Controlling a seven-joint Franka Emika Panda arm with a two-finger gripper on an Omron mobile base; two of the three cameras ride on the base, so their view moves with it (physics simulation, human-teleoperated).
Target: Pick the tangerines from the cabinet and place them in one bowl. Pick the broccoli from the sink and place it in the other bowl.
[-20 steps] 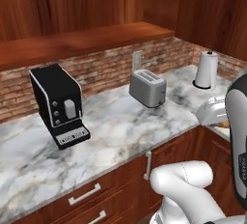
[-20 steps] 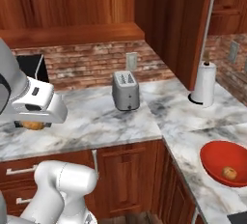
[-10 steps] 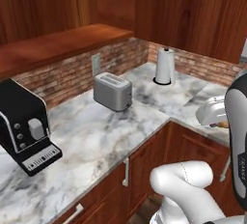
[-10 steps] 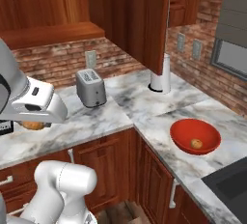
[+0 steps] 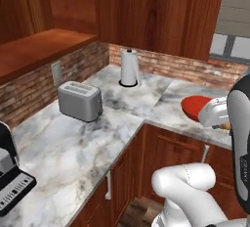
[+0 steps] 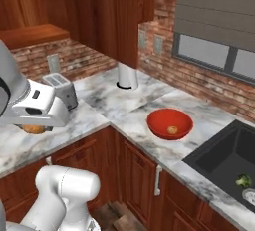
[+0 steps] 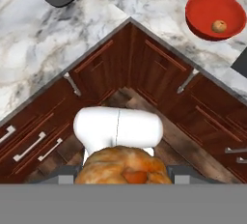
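So our pincer (image 7: 124, 172) is clamped tight on a roast chicken, a lumpy golden-brown mass sitting right between the tips at 6 o'clock in the hand view. It's basically round, so we can't call a long axis or a way it points. In the right base view the same chicken peeks out under the white hand at 9 o'clock.

The tangerine (image 6: 172, 130) already sits in the glossy red bowl (image 6: 158, 124), a shallow round dish on the veined grey marble counter (image 6: 129, 108), out around 1 o'clock in the hand view.

We've also got the broccoli (image 6: 242, 180), a tiny green clump, down in the matte black sink (image 6: 214, 158) at 4 o'clock in the right base view.

Between us and the bowl the hand view has just the reddish wood corner cabinets (image 7: 144, 68) with silver handles. The boxy silver toaster (image 5: 80, 101) and the white paper towel roll (image 5: 129, 67) stand well off to the side.
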